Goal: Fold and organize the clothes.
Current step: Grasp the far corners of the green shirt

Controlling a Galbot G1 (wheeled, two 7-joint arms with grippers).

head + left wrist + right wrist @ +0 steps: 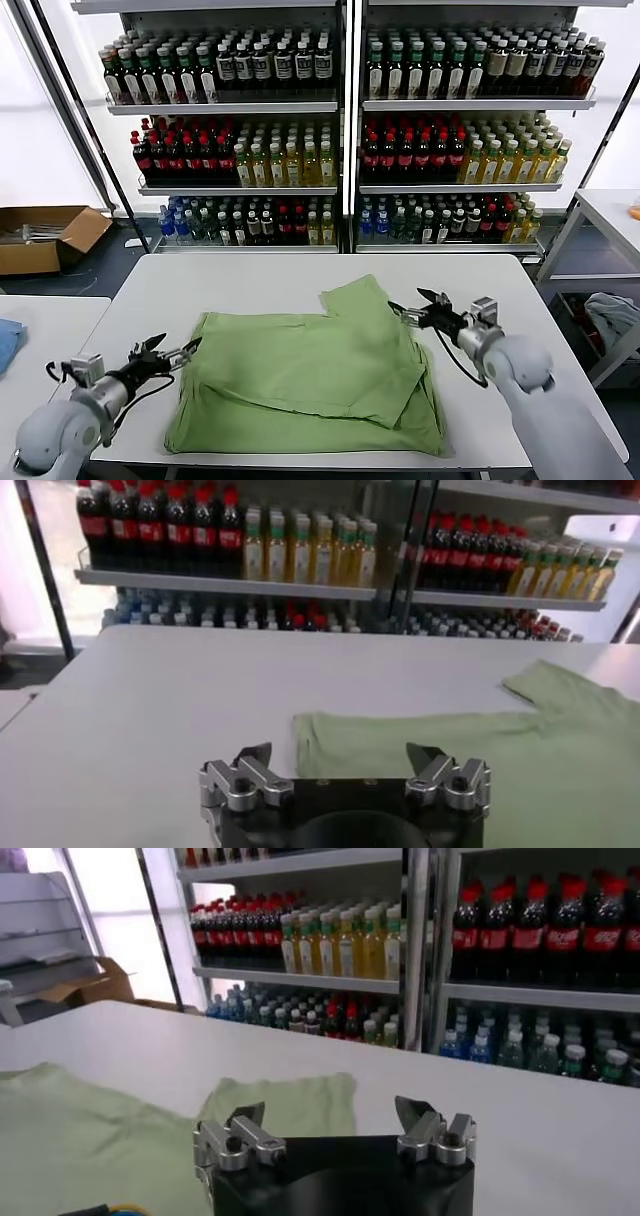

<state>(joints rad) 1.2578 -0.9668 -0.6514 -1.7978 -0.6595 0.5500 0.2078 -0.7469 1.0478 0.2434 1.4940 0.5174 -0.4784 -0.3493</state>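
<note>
The soft light green shirt (310,375) is lying part-folded near the white table's (240,275) front edge. Both the left gripper (165,354) and right gripper (418,309) are hanging wide open, holding nothing; each should be pinching an edge evenly.

The head camera looks forward and down from above the near edge of the white surface (300,280), taking in the far bottle shelves (345,130). Each wrist camera sits low just behind its own fingers (255,757), facing those shelves across the surface. All three share the green shirt (310,375).
</note>
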